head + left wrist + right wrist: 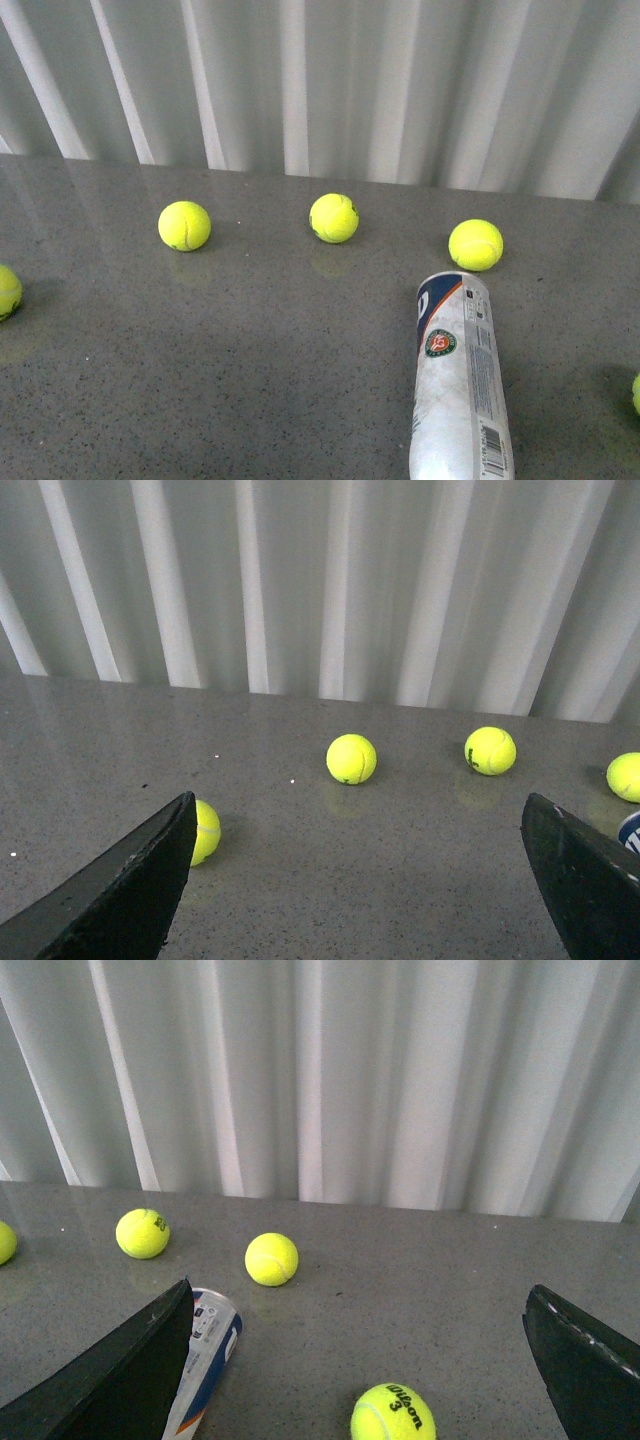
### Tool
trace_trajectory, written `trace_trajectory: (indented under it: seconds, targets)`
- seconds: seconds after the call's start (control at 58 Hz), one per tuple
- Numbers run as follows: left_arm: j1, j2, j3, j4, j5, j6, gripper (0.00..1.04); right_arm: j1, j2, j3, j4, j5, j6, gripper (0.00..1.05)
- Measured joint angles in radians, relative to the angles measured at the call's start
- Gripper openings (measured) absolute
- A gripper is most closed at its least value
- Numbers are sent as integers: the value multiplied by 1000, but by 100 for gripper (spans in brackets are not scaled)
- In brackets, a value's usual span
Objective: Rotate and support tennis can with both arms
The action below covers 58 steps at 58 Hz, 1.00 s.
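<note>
Front view had the tennis can lying on its side on the grey table, near and to the right, with its long axis running away from the robot. Neither arm showed there. In the left wrist view the left gripper hung with its fingers spread wide and nothing between them. Only a blue corner of the can peeked in at that picture's edge. The right gripper was just as wide apart and empty, with the can beside one finger.

The sound play looked like one arm to each end: jaws square across the round body, closing gently, since a smooth tube should roll or slip. A ball sat just beyond the can's far end, and another ball lay close under the right gripper, both easy to knock.

The can's near end was cut off by the frame. I couldn't tell whether it held balls.
</note>
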Motion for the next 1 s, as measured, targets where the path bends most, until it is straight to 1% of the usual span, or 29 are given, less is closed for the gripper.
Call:
trace_trajectory:
  seconds: [1.0]
  targets:
    - [0,0,0,0,0,0,98,0,0,0,0,0,0,97]
